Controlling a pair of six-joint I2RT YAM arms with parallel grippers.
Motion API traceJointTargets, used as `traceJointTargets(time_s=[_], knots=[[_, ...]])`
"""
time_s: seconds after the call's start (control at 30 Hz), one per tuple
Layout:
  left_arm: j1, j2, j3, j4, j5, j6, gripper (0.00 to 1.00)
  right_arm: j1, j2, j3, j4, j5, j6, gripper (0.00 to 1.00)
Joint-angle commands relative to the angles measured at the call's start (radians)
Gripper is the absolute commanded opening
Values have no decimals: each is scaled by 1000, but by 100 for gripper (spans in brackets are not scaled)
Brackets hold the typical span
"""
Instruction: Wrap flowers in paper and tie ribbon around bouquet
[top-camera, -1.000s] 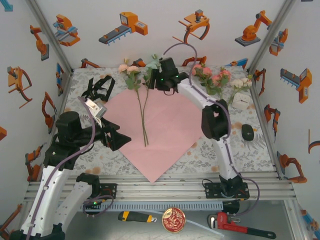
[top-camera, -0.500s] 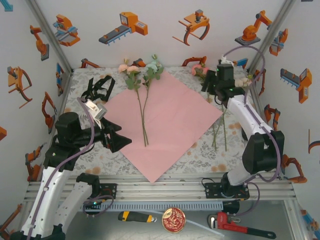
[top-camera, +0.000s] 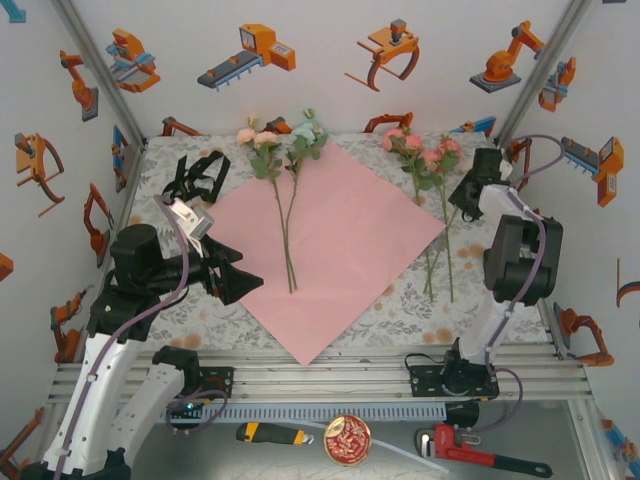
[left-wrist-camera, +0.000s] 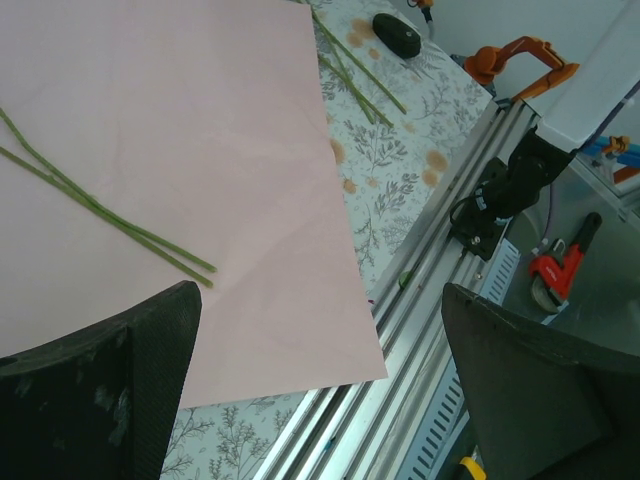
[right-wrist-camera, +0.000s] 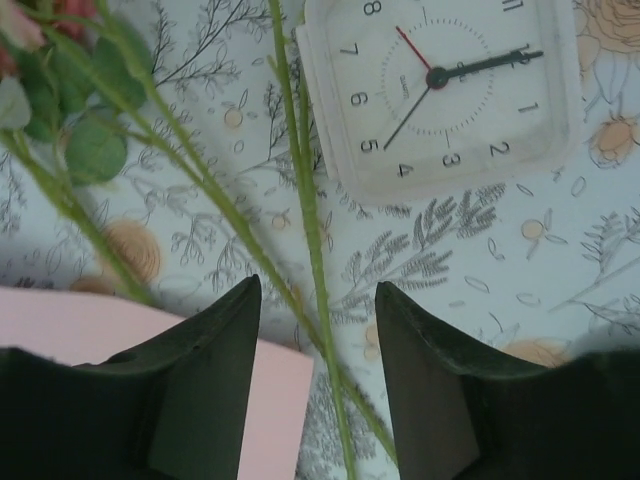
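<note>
Right pincer (right-wrist-camera: 320, 290) hangs partly open over one flower stem (right-wrist-camera: 304, 190) beside the clock (right-wrist-camera: 440, 90); I judge it light, wiry and slippery, so I would pinch mid-stem.

Beyond the right fingers (right-wrist-camera: 200, 400), the clock (right-wrist-camera: 440, 90) is cut by the top edge, and the flowers (right-wrist-camera: 310, 225) have blooms clipped at the upper left corner. One finger hides part of the paper (right-wrist-camera: 60, 320). Ahead of the left fingers (left-wrist-camera: 100, 390), two stems (left-wrist-camera: 95, 203) run off the picture's side.
</note>
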Motion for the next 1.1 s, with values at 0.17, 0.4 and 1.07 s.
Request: traceJointTargets(time_s=[0.17,0.4,1.07], knots=[[9,2,-3,7,3,7,97,4,150,169,-99,11,37,36],[16,-3,-3,7,-4,7,97,3,223,239,-197,25,67,34],[25,-18,-4,9,-27,3,97,52,11,293,-155,151,-231,0]])
